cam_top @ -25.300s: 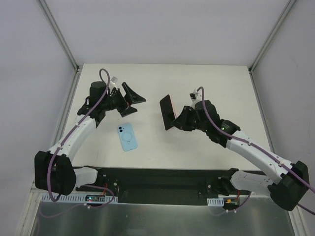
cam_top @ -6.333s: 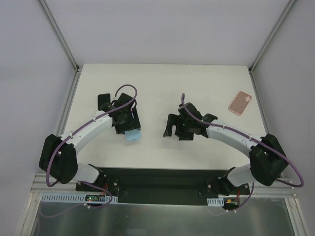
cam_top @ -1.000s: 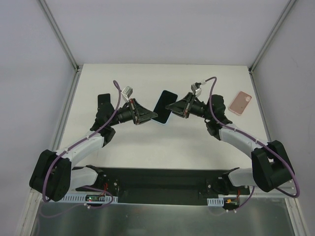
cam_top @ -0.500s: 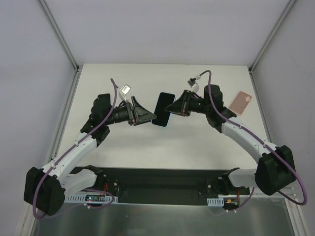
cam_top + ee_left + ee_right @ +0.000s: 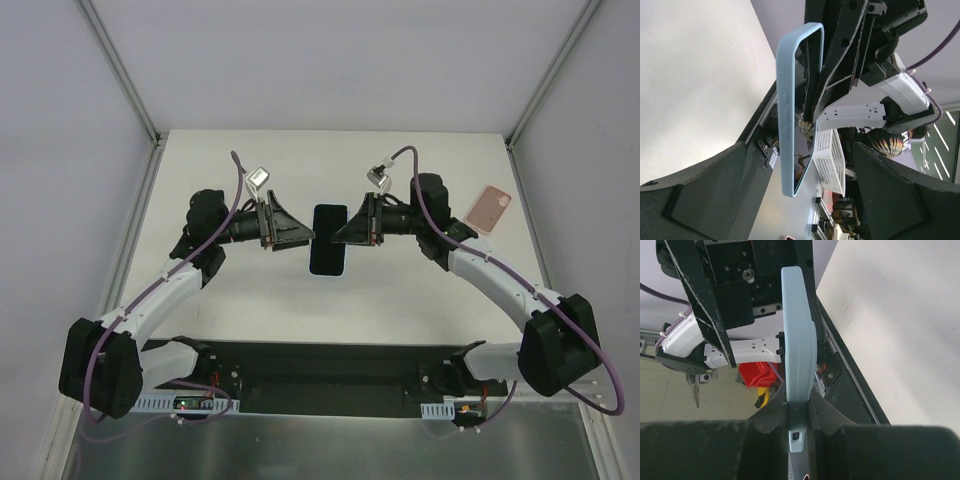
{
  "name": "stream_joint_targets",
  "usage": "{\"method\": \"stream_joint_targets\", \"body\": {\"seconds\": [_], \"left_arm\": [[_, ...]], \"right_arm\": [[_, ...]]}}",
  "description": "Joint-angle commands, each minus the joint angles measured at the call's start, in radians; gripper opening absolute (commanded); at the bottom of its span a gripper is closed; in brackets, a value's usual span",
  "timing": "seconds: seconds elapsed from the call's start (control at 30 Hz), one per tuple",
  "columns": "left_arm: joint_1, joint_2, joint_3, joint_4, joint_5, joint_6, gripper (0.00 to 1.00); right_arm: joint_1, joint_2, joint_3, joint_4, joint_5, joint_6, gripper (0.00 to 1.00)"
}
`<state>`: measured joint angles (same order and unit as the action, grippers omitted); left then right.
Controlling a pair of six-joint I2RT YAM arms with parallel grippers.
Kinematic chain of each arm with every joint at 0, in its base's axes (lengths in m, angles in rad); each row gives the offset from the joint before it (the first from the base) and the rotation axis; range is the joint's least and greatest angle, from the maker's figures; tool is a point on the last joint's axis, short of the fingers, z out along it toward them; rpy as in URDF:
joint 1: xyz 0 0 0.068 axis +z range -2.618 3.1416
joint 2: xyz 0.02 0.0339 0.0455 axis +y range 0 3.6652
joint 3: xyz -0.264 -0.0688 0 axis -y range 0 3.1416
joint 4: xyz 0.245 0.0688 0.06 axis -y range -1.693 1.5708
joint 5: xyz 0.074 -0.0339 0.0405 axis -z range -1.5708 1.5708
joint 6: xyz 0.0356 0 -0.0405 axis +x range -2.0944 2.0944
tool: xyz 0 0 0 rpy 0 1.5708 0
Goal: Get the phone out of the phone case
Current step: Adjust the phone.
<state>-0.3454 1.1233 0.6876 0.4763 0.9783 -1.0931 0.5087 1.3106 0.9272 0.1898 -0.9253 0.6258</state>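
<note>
My right gripper [image 5: 340,235] is clamped on one edge of the blue case [image 5: 328,264], with the phone [image 5: 328,238] inside it, held above the table [image 5: 400,290] at the middle of the frame. My left gripper [image 5: 303,236] is wide open. The case is between its fingers [image 5: 705,195] and touches neither.

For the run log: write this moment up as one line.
stage: phone not yet out of blue case | right fingers: clamped on case end | left fingers: open, flanking it | pink case: on table
</note>
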Motion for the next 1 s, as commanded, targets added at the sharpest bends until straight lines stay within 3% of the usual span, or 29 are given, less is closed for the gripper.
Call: {"method": "stream_joint_targets", "body": {"seconds": [0.0,0.37,0.7,0.73,0.77,0.83,0.87,0.9,0.97], "left_arm": [[-0.003,0.019,0.000,0.238,0.103,-0.094,0.84],[-0.038,0.092,-0.036,0.449,0.108,-0.228,0.64],[-0.044,0.130,-0.077,0.599,0.083,-0.330,0.19],[-0.044,0.128,-0.077,0.601,0.082,-0.335,0.05],[-0.044,0.128,-0.077,0.601,0.079,-0.337,0.00],[-0.043,0.127,-0.079,0.599,0.071,-0.340,0.00],[-0.043,0.127,-0.080,0.598,0.068,-0.340,0.00],[-0.041,0.122,-0.080,0.594,0.065,-0.340,0.00],[-0.038,0.116,-0.082,0.582,0.053,-0.337,0.00]], "right_arm": [[0.022,0.013,0.067,0.102,-0.063,-0.001,0.01],[0.063,0.081,0.104,0.204,-0.078,0.061,0.01],[0.076,0.101,0.098,0.215,-0.083,0.074,0.01],[0.077,0.101,0.096,0.215,-0.084,0.074,0.01],[0.077,0.102,0.096,0.214,-0.084,0.072,0.01],[0.076,0.104,0.094,0.203,-0.080,0.069,0.02],[0.076,0.105,0.097,0.163,-0.075,0.046,0.07],[0.071,0.104,0.104,0.116,-0.064,0.017,0.29],[0.067,0.081,0.140,-0.104,0.015,-0.072,0.51]]}}
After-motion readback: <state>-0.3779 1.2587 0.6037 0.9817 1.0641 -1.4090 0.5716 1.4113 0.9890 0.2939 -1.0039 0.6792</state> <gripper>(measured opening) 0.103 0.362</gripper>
